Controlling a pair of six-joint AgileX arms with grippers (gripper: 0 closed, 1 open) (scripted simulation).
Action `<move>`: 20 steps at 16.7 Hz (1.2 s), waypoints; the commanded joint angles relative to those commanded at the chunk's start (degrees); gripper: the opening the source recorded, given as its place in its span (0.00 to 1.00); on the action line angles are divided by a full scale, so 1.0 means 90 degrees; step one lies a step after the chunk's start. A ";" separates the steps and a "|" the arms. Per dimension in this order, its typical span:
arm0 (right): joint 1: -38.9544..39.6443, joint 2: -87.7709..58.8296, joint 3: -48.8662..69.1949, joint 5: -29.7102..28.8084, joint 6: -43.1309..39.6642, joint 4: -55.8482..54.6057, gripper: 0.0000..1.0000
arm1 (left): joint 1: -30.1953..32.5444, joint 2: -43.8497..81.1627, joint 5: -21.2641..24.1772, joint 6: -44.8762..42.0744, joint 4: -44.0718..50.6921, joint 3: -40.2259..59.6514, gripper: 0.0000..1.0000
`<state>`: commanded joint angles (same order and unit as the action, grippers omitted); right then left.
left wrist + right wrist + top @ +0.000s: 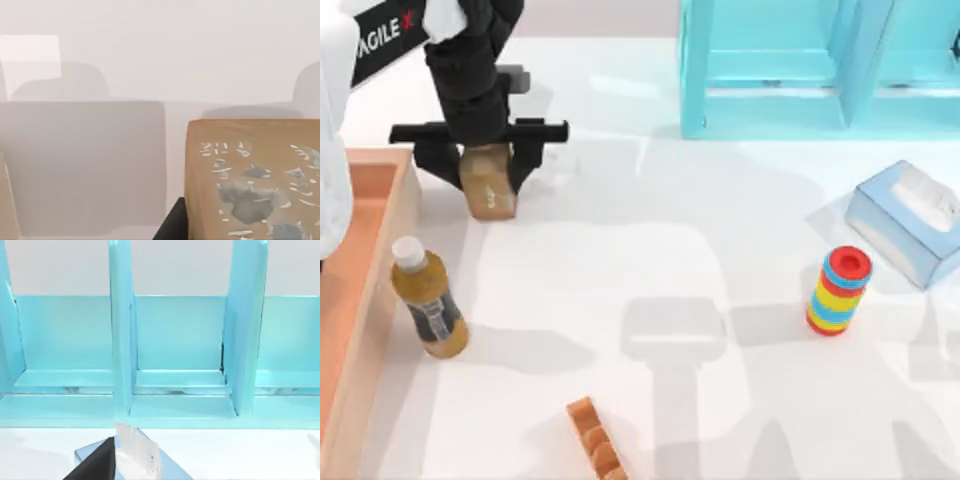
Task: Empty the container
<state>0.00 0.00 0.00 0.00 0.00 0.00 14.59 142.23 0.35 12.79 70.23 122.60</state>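
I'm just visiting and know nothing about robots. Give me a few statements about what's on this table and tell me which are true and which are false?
1. The left gripper grips a small tan box. True.
2. The bottle lies inside the wooden tray. False: it stands on the table just beside the tray's wall.
3. A turquoise shelf unit stands at the table's far edge. True.
4. The stack of coloured rings sits on top of the tissue box. False: it stands on the table, apart from the box.
5. The tan box rests in the tray. False: it is outside, over the table.
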 joint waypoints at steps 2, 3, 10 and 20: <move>0.0000 0.0000 0.0000 0.0000 0.0000 0.0000 1.00 | 0.0000 0.0000 0.0000 0.0000 0.0000 0.0000 0.68; 0.0000 0.0000 0.0000 0.0000 0.0000 0.0000 1.00 | 0.0000 0.0000 0.0000 0.0000 0.0000 0.0000 0.75; 0.0000 0.0000 0.0000 0.0000 0.0000 0.0000 1.00 | 0.0000 0.0000 0.0000 0.0000 0.0000 0.0000 1.00; 0.0000 0.0000 0.0000 0.0000 0.0000 0.0000 1.00 | 0.0231 0.0136 0.0079 -0.0001 0.0544 0.0622 1.00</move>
<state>0.00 0.00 0.00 0.00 0.00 0.00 16.67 143.45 1.06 12.77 75.12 128.20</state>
